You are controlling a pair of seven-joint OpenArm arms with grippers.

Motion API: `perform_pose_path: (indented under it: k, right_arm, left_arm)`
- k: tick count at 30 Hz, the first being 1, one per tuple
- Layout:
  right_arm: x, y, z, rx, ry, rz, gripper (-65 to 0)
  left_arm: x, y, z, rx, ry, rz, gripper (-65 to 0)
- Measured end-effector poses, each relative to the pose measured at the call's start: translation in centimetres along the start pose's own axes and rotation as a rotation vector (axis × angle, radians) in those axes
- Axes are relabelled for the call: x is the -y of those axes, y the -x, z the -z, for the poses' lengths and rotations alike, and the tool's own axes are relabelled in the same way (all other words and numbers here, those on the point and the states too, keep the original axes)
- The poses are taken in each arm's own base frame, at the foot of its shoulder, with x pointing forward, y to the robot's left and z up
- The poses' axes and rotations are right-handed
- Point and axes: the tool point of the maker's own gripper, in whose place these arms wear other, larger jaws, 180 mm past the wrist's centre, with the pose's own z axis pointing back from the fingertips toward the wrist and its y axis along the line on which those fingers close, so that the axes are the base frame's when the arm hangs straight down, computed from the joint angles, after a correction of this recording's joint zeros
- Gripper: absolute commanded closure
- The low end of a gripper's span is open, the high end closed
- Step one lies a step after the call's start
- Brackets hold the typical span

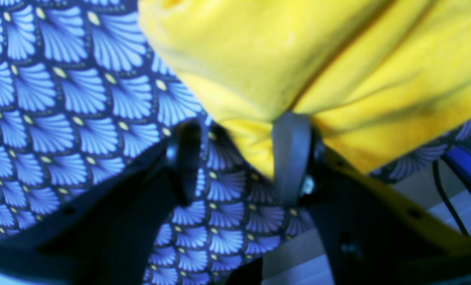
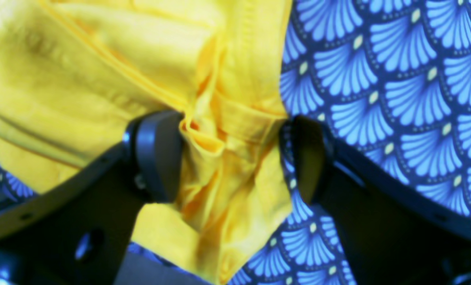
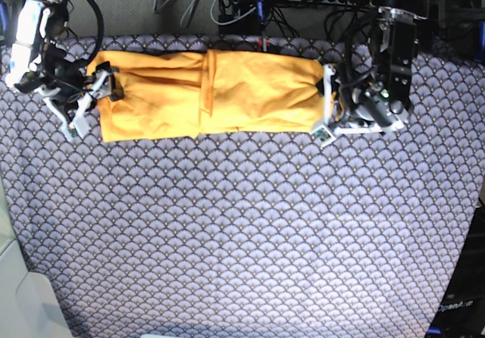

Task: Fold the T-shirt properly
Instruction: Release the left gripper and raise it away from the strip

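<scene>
Lay as long band at 12 o'clock: plain yellow-orange cotton T-shirt (image 3: 208, 95). Left claw (image 1: 237, 158) and right claw (image 2: 235, 158): released, straddling shirt ends.

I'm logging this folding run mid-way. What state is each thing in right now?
T-shirt: folded into a long band, lying flat on the cloth, rumpled at both ends.
Left tool: open, at one end of the shirt, one finger against the fabric edge.
Right tool: open wide, bunched shirt fabric between its fingers, not clamped.
Patterned cloth: spread flat under the shirt.
</scene>
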Motion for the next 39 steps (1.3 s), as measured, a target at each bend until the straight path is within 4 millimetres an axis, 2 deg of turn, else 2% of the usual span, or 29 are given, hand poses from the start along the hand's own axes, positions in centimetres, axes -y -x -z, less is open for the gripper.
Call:
perform_pose_path:
  k: [7, 10, 15, 20, 27, 31, 34, 36, 39]
  right_arm:
    - [-1.3, -0.5, 0.6, 0.036, -0.026, 0.033, -41.5]
    - [-1.9, -0.7, 0.9, 0.048, -0.037, 0.043, -33.0]
    - [-2.7, -0.8, 1.2, 0.054, -0.065, 0.054, -14.4]
    - [-2.8, -0.8, 1.1, 0.057, -0.071, 0.056, -0.1]
    - [-2.5, -1.0, 0.8, 0.055, -0.062, 0.037, 0.0]
    - [-2.3, -1.7, -0.5, 0.050, -0.013, -0.031, 0.0]
    - [-2.3, -3.7, -2.2, 0.105, 0.027, -0.097, 0.0]
    - [-2.5, -4.9, -3.3, 0.131, 0.044, -0.132, 0.0]
    - [-2.3, -4.9, -4.1, 0.085, 0.074, -0.165, 0.0]
  left_arm:
    - [0.0, 0.0, 0.0, -0.003, 0.000, 0.000, -28.9]
    - [0.0, 0.0, 0.0, -0.002, 0.000, 0.000, -28.9]
    - [0.0, 0.0, 0.0, -0.003, 0.000, 0.000, -28.9]
    - [0.0, 0.0, 0.0, -0.002, 0.000, 0.000, -28.9]
    - [-0.3, -0.3, -0.6, 0.012, -0.017, -0.003, -28.9]
    - [-3.1, -0.3, -2.8, 0.065, -0.102, -0.073, -29.2]
    - [-4.7, -0.1, -4.2, 0.081, -0.155, -0.104, -29.3]
    - [-5.9, -0.7, -5.3, 0.111, -0.193, -0.115, -29.3]
    - [-7.6, -1.1, -6.6, 0.152, -0.244, -0.142, -29.2]
